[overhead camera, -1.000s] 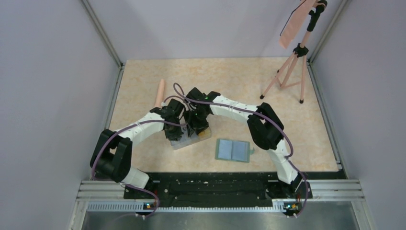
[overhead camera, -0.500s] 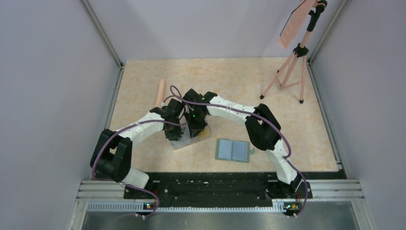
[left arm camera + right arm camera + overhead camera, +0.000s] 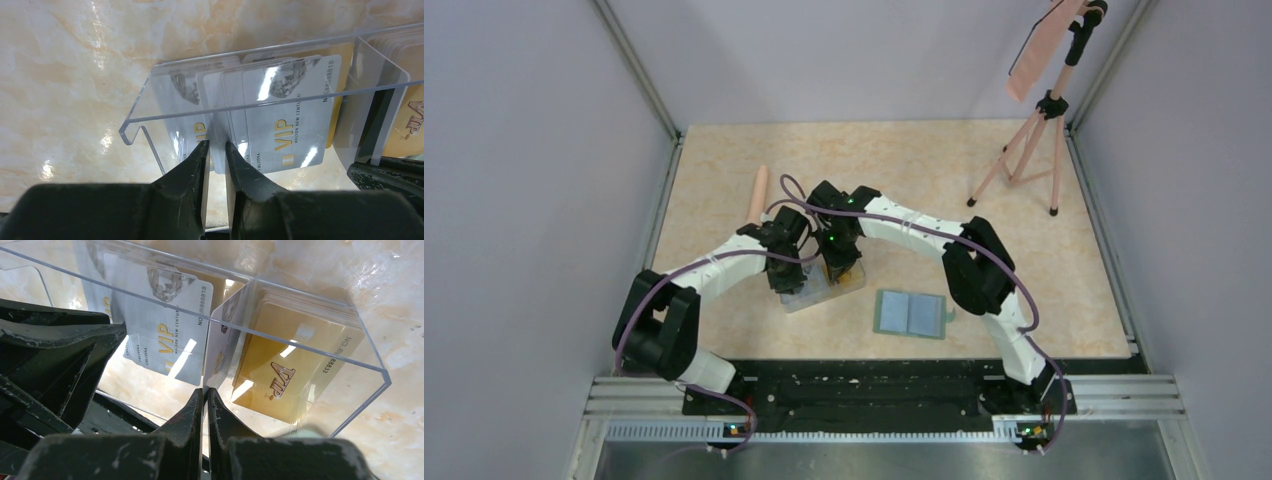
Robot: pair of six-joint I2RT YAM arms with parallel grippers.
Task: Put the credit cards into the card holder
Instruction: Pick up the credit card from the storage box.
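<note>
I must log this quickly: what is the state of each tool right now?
Left tool: nearly closed, its tips at the silver cards in the clear box.
Right tool: closed, pinching a whitish card by its edge.

Left pincer [image 3: 216, 150] and right pincer [image 3: 205, 397] crowd the clear box [image 3: 817, 293].

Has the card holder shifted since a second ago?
No. In the top view the card holder lies open in the same spot, with the same gap to the near edge of the table.

The left arm [image 3: 724, 266] and right arm [image 3: 912, 228] have white links, black joints and purple cables.
</note>
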